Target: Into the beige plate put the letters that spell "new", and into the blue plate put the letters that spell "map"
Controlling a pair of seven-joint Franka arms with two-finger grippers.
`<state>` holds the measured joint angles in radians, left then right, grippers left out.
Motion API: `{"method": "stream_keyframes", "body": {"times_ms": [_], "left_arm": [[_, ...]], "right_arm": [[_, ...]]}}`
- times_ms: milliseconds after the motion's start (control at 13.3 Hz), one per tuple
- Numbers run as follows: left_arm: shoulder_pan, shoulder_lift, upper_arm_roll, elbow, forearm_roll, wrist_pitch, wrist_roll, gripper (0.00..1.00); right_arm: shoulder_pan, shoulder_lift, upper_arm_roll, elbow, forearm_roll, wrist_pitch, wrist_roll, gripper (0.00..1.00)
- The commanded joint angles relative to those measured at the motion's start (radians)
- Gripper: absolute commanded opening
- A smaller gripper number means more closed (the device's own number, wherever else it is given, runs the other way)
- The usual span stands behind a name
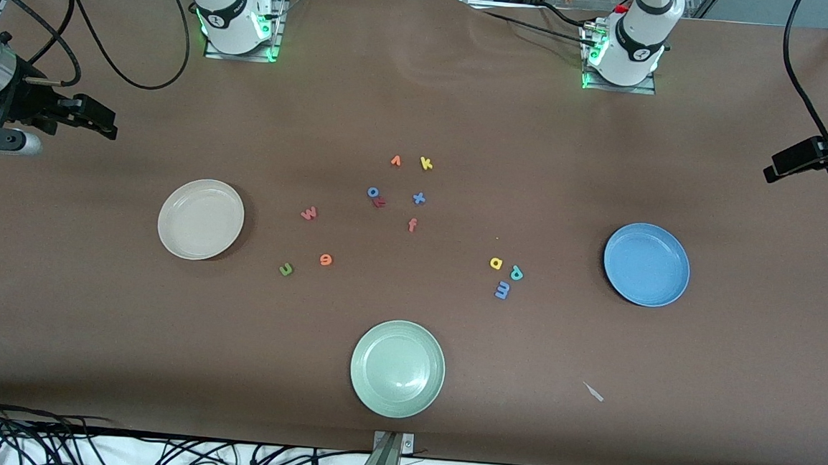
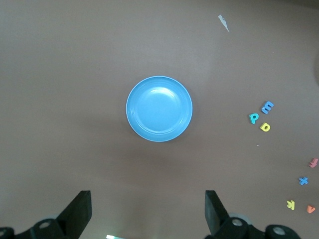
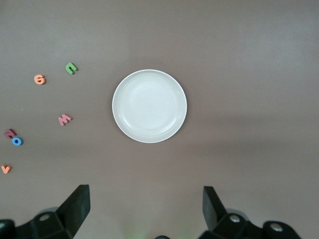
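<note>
Two plates await filling, both bare. Beige plate — left of centre in the front view, toward the right arm's end of the table. Blue plate — right of centre in that view, toward the left arm's end. Pale green plate, low centre, nearest the front camera; not wanted.

Six letters wanted, all loose on the brown table:
- "new": salmon-red w, orange e, green n — a loose trio beside the beige plate, between it and the central scatter.
- "map": yellow a, teal p, blue m — a tight cluster between frame centre and the blue plate.

Other letters, upper centre of the front view: yellow k, blue x, pinkish-red f, blue o.

Right gripper: jaws apart, empty, high over the beige plate at the front view's left edge. Left gripper: jaws apart, empty, over the blue plate at that view's right edge.

Deciding relation, by judgement: each trio lies inward of its plate, toward the table's middle, so the right arm is nearer "new" and the left nearer "map". Each letter is tiny and flat, so any pick likely calls for a steep, well-centred descent.
</note>
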<state>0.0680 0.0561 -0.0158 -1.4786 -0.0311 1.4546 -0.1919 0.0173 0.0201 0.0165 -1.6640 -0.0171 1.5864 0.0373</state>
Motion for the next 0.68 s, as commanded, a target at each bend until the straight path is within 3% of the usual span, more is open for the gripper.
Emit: {"method": "stream_keyframes", "body": {"times_ms": [0, 601], "left_arm": [[0.0, 0.013, -0.003, 0.027, 0.02, -0.006, -0.012, 1.0], [-0.01, 0.013, -0.004, 0.027, 0.02, -0.006, -0.012, 1.0]], "right_arm": [[0.001, 0.004, -0.004, 0.01, 0.016, 0.0, 0.003, 1.0], [0.001, 0.004, -0.004, 0.01, 0.016, -0.002, 0.001, 1.0]]}}
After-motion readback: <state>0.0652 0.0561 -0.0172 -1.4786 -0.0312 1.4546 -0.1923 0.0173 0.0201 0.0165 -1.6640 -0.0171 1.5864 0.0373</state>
